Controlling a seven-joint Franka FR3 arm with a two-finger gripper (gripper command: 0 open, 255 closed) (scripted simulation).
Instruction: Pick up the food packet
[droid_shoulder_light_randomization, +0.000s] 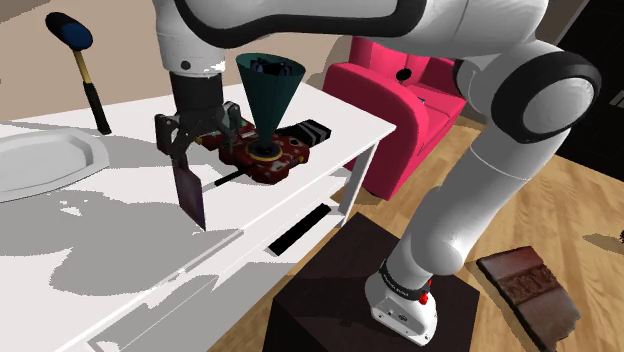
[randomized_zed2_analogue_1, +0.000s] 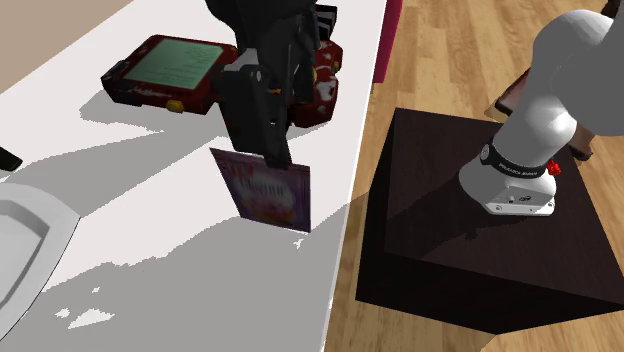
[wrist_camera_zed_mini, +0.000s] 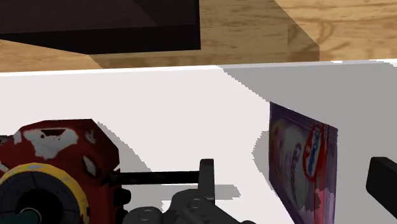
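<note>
The food packet (droid_shoulder_light_randomization: 191, 195) is a thin purple pouch with a pink picture on its face (randomized_zed2_analogue_1: 268, 190). It stands upright on the white table (droid_shoulder_light_randomization: 120, 240), close to the edge nearest the stand. My black gripper (droid_shoulder_light_randomization: 200, 140) comes down over its top. The fingers stand apart, one on each side of the packet. In the wrist view the packet (wrist_camera_zed_mini: 302, 168) sits between them, nearer one fingertip (wrist_camera_zed_mini: 382, 181), and a gap of table shows on both sides. Neither finger touches it.
A red patterned toy (droid_shoulder_light_randomization: 268, 155) with a dark teal funnel (droid_shoulder_light_randomization: 268, 85) stands just beyond the gripper. A hammer (droid_shoulder_light_randomization: 85, 60) and a pale plate (droid_shoulder_light_randomization: 45, 160) lie further along the table. Off the table's edge are the dark stand (droid_shoulder_light_randomization: 350, 290) and a pink armchair (droid_shoulder_light_randomization: 400, 100).
</note>
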